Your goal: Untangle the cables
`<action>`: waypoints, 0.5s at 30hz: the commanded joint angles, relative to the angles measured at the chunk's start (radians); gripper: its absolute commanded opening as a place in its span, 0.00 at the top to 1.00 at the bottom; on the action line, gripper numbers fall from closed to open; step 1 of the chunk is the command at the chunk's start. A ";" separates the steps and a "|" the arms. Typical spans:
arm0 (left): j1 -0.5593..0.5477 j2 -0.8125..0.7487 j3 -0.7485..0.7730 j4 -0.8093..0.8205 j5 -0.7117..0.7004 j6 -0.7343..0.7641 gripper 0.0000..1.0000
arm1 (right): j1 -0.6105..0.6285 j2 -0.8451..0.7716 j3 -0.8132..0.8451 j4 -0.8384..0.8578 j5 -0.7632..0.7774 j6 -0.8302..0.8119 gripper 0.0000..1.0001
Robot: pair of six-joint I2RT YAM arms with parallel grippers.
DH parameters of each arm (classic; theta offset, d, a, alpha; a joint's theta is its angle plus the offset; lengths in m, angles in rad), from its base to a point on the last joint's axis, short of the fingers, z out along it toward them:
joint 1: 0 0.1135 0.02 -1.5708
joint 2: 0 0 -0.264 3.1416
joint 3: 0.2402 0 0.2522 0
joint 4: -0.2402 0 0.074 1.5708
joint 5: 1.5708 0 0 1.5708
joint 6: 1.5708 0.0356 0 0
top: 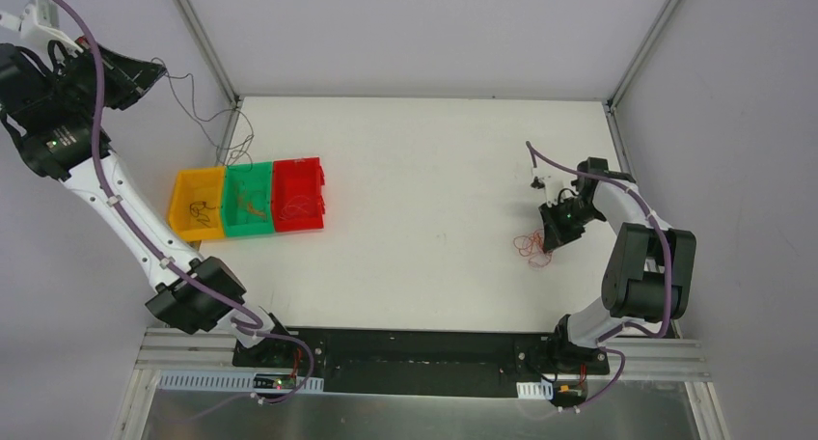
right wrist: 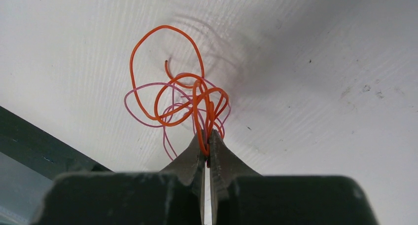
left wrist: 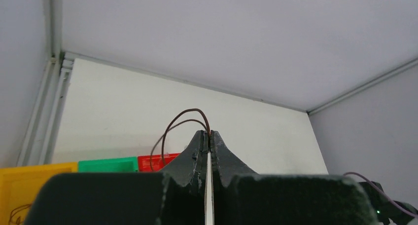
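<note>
top view: i count two arms, three bins and one white table [top: 424,170]. my left gripper [top: 159,69] is lifted to the upper left of the frame, off the table's edge, clenched on one dark wire [top: 179,97] that trails down toward the table's left rim. the bins sit side by side, touching, left of centre: a yellow bin [top: 183,206], a green bin [top: 231,204] and a red bin [top: 313,194], each with some wire inside. my right gripper [top: 555,235] is low at centre right, touching a small tangle of wires [top: 532,247] on the table, well apart from the bins.

left wrist view: my fingers [left wrist: 197,156] are pressed together on the dark wire [left wrist: 190,111], which shows as two thin arcs above the tips. my own black body fills the bottom of the frame and hides most of the three bins; only a yellow corner [left wrist: 19,185], a green strip [left wrist: 108,164] and a red sliver [left wrist: 157,161] show.

right wrist view: my fingers [right wrist: 190,158] are closed on the tangle just above bottom centre. i see several orange loops [right wrist: 148,42] and one paler pink wire [right wrist: 130,99] threaded through them; how many separate orange wires there are i cannot tell. the tangle rests on the table [right wrist: 320,62], and my fingertips cover its lower ends.
</note>
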 commanded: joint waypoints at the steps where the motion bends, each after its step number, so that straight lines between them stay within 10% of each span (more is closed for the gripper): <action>1: 0.046 -0.058 0.001 -0.057 -0.088 0.080 1.00 | -0.005 -0.012 0.049 -0.035 -0.041 0.016 1.00; 15: 0.061 -0.180 -0.089 -0.184 -0.443 0.435 1.00 | 0.000 -0.004 0.102 -0.068 -0.055 0.027 1.00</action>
